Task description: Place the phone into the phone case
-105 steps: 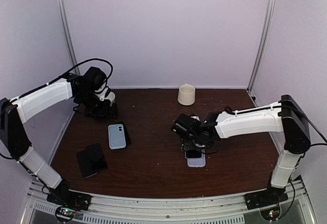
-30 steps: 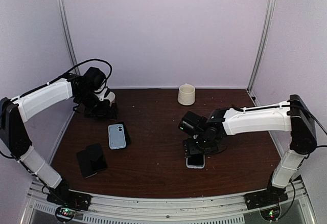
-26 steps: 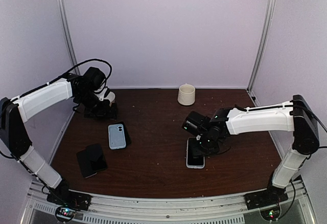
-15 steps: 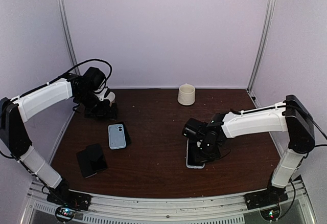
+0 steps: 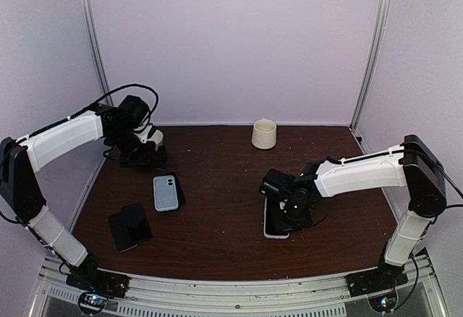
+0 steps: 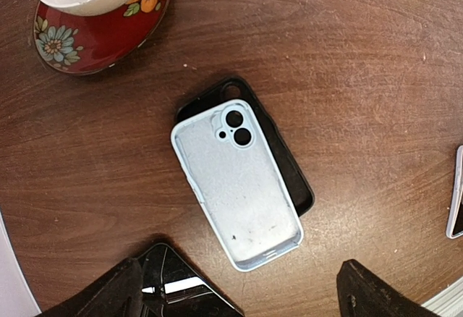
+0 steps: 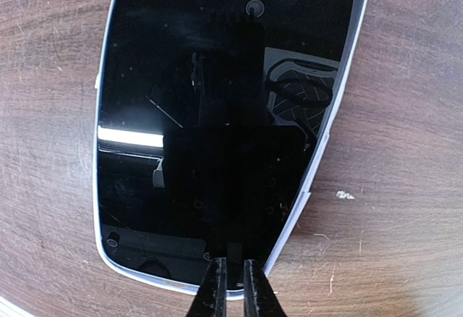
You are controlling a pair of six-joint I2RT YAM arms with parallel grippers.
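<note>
A phone (image 7: pixel 224 114) with a black screen and a pale blue-white rim lies flat on the brown table (image 7: pixel 405 208), right of centre (image 5: pixel 273 224). My right gripper (image 7: pixel 235 288) is shut with nothing between its fingers, its tips just over the phone's near end. In the top view the right gripper (image 5: pixel 291 212) covers the phone's right side. An empty light-blue phone case (image 6: pixel 235 183) lies open side up on a black case (image 6: pixel 289 176), also seen at left (image 5: pixel 166 192). My left gripper (image 6: pixel 239 295) hangs open above the case, behind it in the top view (image 5: pixel 142 159).
A second black phone (image 6: pixel 181 288) lies near the left fingertip, at the table's front left (image 5: pixel 129 226). A red flowered saucer holding a white bowl (image 6: pixel 94 13) sits beyond the case. A cream cup (image 5: pixel 264 134) stands at the back centre.
My right gripper's jaws have closed, and the hand has swung off the phone's far end and settled low over its right side. The phone has moved toward the front, down into a pale case; the other cases and the left arm have stayed put.
</note>
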